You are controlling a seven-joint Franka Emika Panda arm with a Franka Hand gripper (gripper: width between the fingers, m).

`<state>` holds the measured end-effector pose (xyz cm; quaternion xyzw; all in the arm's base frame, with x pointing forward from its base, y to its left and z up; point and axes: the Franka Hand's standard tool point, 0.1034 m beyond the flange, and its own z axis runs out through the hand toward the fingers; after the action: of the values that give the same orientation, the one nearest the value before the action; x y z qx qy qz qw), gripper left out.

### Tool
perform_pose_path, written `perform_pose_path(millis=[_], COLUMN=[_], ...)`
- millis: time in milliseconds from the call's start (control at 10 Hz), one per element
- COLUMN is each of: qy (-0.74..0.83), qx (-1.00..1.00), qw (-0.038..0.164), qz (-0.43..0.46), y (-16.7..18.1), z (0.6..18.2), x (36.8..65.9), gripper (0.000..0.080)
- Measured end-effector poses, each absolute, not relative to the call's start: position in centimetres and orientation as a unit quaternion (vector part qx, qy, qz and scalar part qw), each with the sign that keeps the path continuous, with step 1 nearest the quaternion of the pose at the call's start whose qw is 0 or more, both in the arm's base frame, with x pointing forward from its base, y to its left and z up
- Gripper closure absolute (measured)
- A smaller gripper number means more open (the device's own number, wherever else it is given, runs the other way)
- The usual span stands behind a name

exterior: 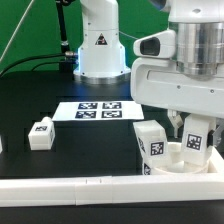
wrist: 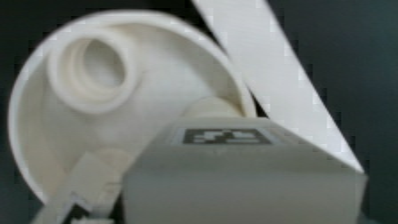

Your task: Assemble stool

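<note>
jaws narrow, clamped on a leg (exterior: 195,136) over the seat (exterior: 186,163). the seat sits on the tabletop (exterior: 60,95), near side on the exterior view's right, just beside the rail (exterior: 100,185). second leg (exterior: 152,141) stands at the seat's left edge and looks seated already. third leg (exterior: 40,133) is loose, well apart on the exterior view's left, near the marker board (exterior: 100,110).

risks as i read it:
- wrist view shows an open socket (wrist: 89,70) off to one side of the leg (wrist: 231,140). can't tell if the leg's foot is over its own socket. an off-centre push would jam on the lip or tip the leg.
- seat looks braced only by the rail, so a side load could slide or spin it.
- if the grip is loose, the leg slips in the jaws and never seats.
- arm (exterior: 185,75) is close to the second leg and a swing could knock it.
</note>
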<state>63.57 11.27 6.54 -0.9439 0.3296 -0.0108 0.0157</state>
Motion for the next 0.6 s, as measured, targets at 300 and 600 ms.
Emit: perform_pose_path(millis=[300, 600], qy=[0.419, 0.55], qx=[-0.908, -0.835], qw=[0.018, 0.027], qz=[-0.008, 0.001], y=[11.33, 11.31], z=[6.53, 6.52], x=[63.55, 63.54], gripper=[0.0465, 0.0465])
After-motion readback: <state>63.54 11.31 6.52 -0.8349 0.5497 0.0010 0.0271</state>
